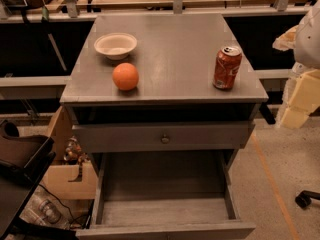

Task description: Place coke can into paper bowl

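Observation:
The coke can (227, 67) stands upright on the right side of the grey table top (175, 44), near its front edge; it is red-orange with a silver top. The paper bowl (115, 45) is off-white and empty, and sits at the back left of the table top. My gripper (300, 97) hangs at the right edge of the view, pale yellow below the white arm (309, 34). It is off the table, to the right of the can and apart from it, and holds nothing that I can see.
An orange ball (125, 76) lies on the table in front of the bowl. Below the top is a shut drawer with a knob (164, 139), and the bottom drawer (165, 204) is pulled open. A dark tray (20, 159) and boxes stand on the left.

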{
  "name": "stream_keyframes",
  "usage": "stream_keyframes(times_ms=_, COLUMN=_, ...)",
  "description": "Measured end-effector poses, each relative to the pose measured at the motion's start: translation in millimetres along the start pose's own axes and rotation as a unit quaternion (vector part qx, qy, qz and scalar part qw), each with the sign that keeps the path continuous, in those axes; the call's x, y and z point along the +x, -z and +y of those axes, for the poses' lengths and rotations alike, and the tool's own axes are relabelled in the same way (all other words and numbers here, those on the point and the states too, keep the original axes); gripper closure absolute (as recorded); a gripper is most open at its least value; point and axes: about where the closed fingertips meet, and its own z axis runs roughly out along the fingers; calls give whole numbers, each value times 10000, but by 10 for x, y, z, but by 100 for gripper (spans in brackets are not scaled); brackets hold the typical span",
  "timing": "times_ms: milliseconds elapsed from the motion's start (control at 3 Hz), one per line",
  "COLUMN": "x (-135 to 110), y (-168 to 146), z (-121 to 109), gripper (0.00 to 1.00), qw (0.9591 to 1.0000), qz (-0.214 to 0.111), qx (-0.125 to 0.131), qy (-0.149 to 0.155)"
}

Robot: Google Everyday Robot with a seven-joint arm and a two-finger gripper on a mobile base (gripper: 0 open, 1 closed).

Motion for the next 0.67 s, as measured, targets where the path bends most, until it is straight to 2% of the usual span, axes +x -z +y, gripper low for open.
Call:
stream_keyframes(times_ms=333, x=0, y=0, z=0, gripper=0, qw=10000, qz=0, qx=1, qy=0)
stream_keyframes(times_ms=667, x=-50, y=-34, z=-66, gripper=0, qw=9998, qz=-153, qx=82, qy=-140)
